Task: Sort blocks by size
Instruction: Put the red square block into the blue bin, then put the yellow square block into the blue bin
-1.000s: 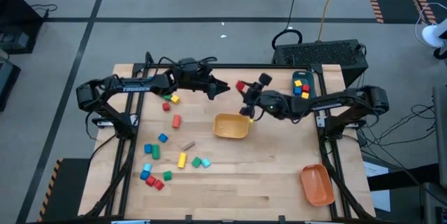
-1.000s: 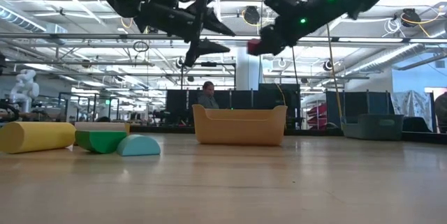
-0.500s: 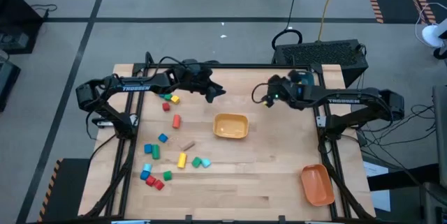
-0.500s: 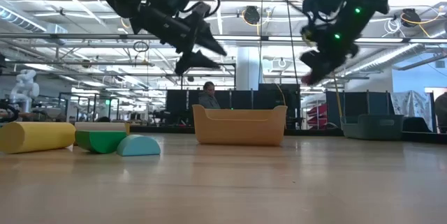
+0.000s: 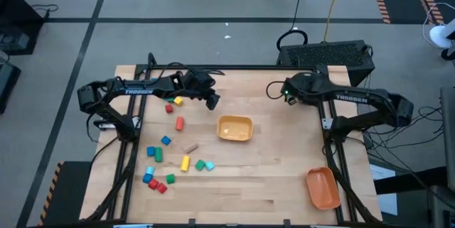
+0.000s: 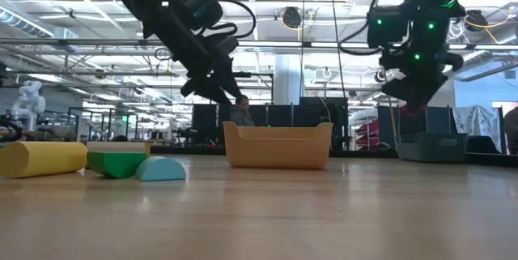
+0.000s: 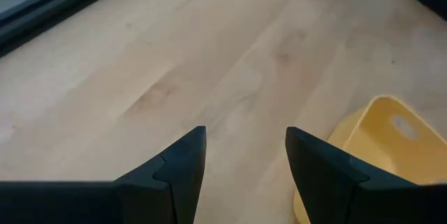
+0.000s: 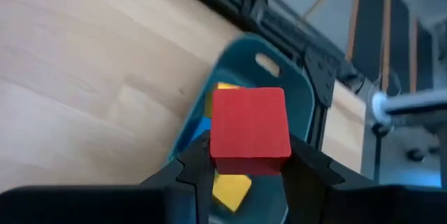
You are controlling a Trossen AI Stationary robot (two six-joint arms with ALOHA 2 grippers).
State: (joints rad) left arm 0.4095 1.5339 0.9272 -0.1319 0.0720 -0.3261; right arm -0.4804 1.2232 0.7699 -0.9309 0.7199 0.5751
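Note:
My right gripper is shut on a red cube above the teal bin, which holds yellow, blue and red blocks. In the high view the right arm covers that bin at the table's far right. My left gripper hangs open over bare wood, tipped down, between the loose blocks and the yellow bin. Several loose blocks, among them a red one, a yellow one and a red cylinder, lie on the table's left half. My right gripper pinches the red cube by two opposite side faces, low on the cube, between its two fingers. The fingers slant downward from above. The cube is lifted clear, hanging over the teal bin's open top.
An orange bin stands at the near right corner. In the low view a yellow cylinder, a green block and a cyan half-round lie at the left. Bare wood stretches between the yellow bin and the near edge.
My right gripper has carried the red cube from beside the yellow bin toward the table's far right, turning and tipping downward until it is over the teal bin. My left gripper has tipped downward and sunk a little, staying open.

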